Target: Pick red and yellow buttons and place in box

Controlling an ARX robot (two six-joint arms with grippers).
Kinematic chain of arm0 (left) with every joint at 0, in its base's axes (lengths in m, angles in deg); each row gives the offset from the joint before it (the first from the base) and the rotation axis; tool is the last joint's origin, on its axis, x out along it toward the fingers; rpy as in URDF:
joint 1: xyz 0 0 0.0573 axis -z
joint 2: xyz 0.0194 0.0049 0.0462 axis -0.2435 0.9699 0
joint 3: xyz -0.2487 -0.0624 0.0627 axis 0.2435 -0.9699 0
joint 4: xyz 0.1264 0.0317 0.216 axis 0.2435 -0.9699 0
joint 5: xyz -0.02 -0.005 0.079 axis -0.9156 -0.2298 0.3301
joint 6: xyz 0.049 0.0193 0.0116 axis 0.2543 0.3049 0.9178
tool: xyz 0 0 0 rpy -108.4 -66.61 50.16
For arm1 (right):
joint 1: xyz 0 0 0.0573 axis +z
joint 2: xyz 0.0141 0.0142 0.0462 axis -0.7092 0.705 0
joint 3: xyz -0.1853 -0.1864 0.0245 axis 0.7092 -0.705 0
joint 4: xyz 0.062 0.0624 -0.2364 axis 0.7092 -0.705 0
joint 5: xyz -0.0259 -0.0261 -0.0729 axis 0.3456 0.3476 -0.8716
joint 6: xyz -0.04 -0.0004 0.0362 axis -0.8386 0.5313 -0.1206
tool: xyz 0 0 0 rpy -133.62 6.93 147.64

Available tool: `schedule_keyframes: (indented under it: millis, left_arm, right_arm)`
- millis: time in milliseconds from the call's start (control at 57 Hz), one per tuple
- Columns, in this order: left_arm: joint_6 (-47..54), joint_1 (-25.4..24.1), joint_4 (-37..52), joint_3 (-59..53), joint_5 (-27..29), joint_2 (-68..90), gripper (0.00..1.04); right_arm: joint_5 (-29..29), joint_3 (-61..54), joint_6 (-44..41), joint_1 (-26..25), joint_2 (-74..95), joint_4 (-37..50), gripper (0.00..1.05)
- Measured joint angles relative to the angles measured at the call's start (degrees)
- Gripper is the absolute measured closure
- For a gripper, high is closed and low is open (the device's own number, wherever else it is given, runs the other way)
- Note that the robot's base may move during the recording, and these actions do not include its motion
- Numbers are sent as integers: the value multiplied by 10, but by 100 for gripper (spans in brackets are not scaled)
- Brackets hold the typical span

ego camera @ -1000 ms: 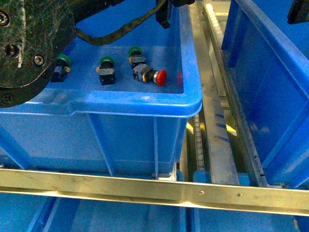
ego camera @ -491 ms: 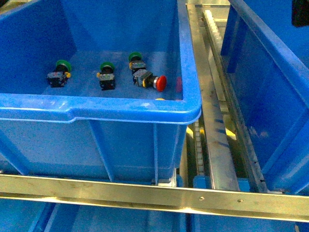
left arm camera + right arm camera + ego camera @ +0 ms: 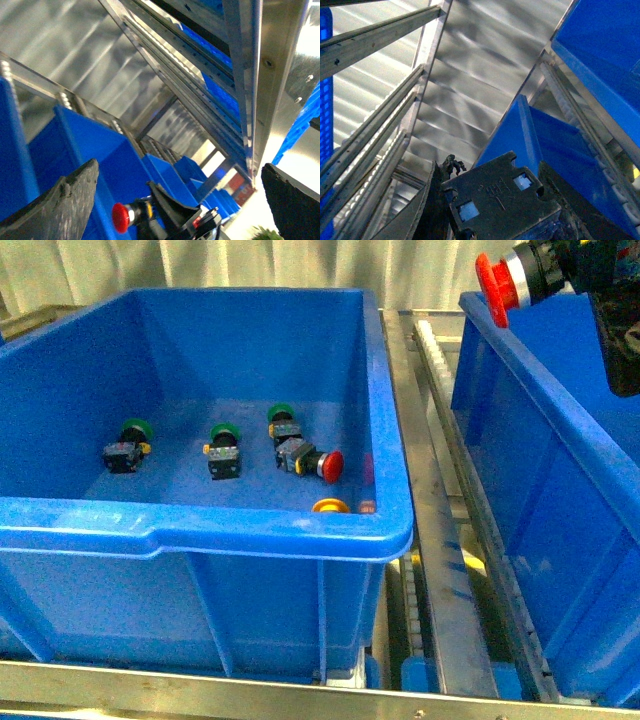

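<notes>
Front view: your right gripper point(image 3: 560, 270) clamps a red button point(image 3: 497, 288) above the right box point(image 3: 545, 430), its axis level and its glossy mushroom cap pointing left. In the smooth plastic left bin point(image 3: 300, 530) lie another red-capped button point(image 3: 312, 460), cap to the right, a yellow cap point(image 3: 331, 506) and three green buttons point(image 3: 222, 448).

Left wrist view: the left gripper's point(image 3: 175, 200) rough black fingers point(image 3: 60, 200) stand wide apart, the held red button point(image 3: 125, 216) far between them.

Right wrist view: the button's black base point(image 3: 502, 205), caught between the fingers, fills the foreground.
</notes>
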Motion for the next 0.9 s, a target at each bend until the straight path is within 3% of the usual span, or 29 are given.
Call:
schedule_keyframes:
  millis: [88,176,246,316,369,421,527,685,772,895]
  left_arm:
    - [19,-29,-45,-54,7,-74,8]
    - [186,2,-283,-62,246,-184,24]
    - [317,16,-428,-110,386,-285,36]
    - [431,34,-527,-188,477,-396,50]
    - [483,76,-570,-249,531,-489,63]
    - [510,81,-578,-297,512,-554,77]
    - [528,24,-588,-311,457,-591,103]
    - [533,-43,-596,-327,393,-615,102]
    - [535,-116,-603,-331,307,-627,102]
    - [535,-139,-602,-344,302,-642,102]
  right_arm:
    - [-9,2,-32,9,-11,-13,64]
    - [-15,3,-68,21,-26,-31,64]
    - [-16,3,-91,29,-35,-43,64]
    - [-28,4,-127,35,-51,-60,64]
    - [-38,4,-157,43,-63,-75,64]
    - [-56,4,-190,54,-78,-89,64]
    - [-84,-1,-239,71,-116,-112,64]
    - [-97,-16,-259,77,-137,-129,64]
    - [-100,-20,-259,81,-137,-122,64]
    - [-103,-20,-266,84,-137,-119,64]
